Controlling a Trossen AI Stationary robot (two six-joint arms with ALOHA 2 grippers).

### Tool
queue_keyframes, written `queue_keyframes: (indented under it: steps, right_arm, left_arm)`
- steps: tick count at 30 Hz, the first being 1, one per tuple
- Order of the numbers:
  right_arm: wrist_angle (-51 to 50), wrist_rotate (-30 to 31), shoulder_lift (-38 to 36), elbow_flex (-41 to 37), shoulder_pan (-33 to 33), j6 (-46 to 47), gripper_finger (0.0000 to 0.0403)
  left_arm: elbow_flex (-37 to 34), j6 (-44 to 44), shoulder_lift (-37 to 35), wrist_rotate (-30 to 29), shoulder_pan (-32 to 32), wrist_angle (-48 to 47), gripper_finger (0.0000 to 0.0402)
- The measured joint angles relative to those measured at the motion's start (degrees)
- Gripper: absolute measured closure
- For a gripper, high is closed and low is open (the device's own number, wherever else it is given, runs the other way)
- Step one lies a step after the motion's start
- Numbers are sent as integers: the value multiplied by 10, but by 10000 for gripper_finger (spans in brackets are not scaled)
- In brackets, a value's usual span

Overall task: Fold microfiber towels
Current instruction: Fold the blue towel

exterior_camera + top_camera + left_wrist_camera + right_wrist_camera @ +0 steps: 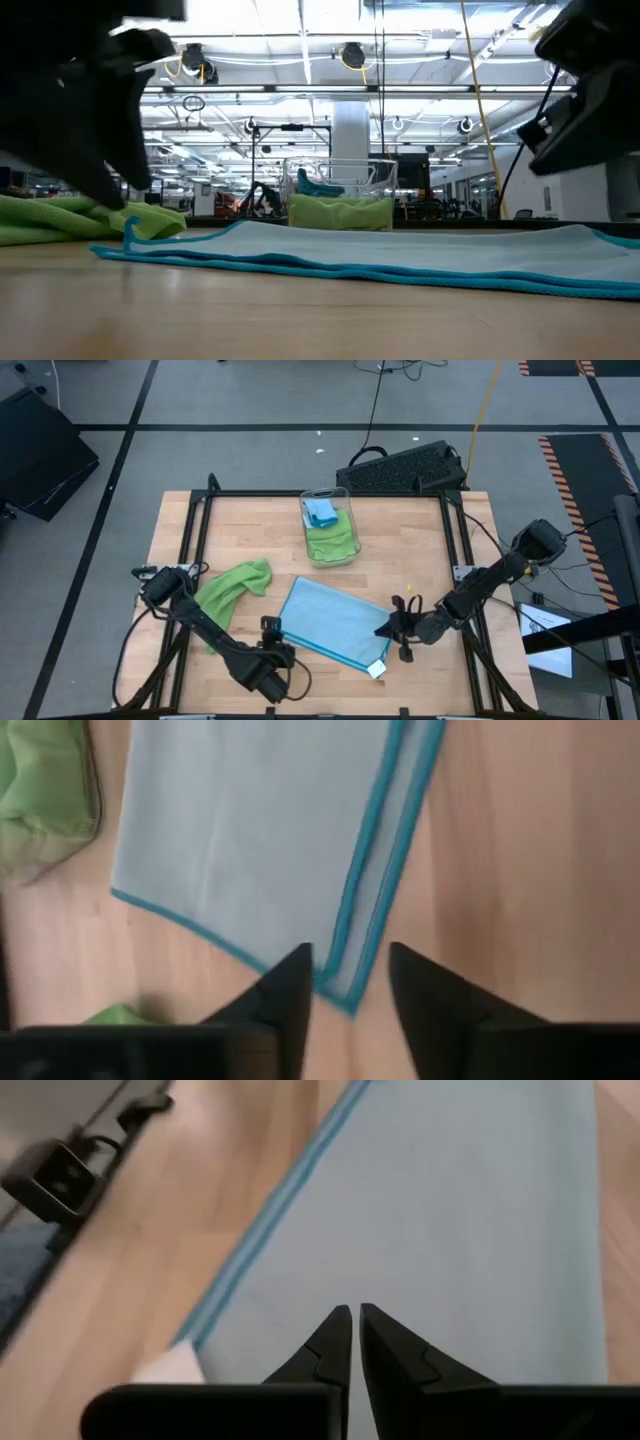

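Observation:
A light blue microfiber towel (335, 625) lies folded flat on the table's middle, with a white tag (377, 669) at its near right corner. A lime green towel (235, 585) lies crumpled to its left. My left gripper (350, 960) is open, its fingers standing either side of the blue towel's near left corner (343, 992), just above it. My right gripper (355, 1315) is shut and hangs over the towel's right part (450, 1210), clear of it in the low view (590, 100).
A clear plastic bin (330, 525) at the far middle holds a green and a blue towel. Black frame rails (195, 550) run along the table's left, right and far sides. A black keyboard-like case (400, 465) sits beyond the far edge.

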Motion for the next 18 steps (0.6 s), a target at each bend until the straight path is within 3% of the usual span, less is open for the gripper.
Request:
queue_keyframes:
  steps: [4, 7, 18]
  right_arm:
    - [2, 3, -9, 0, 8, -1, 385]
    - [5, 4, -5, 0, 12, 0, 385]
    - [4, 6, -3, 0, 12, -14, 385]
  left_arm:
    - [-48, 47, 0, 3, -9, -6, 201]
    - [-82, 72, 0, 10, -8, 9, 181]
    - [-89, 137, -5, 23, 13, 31, 230]
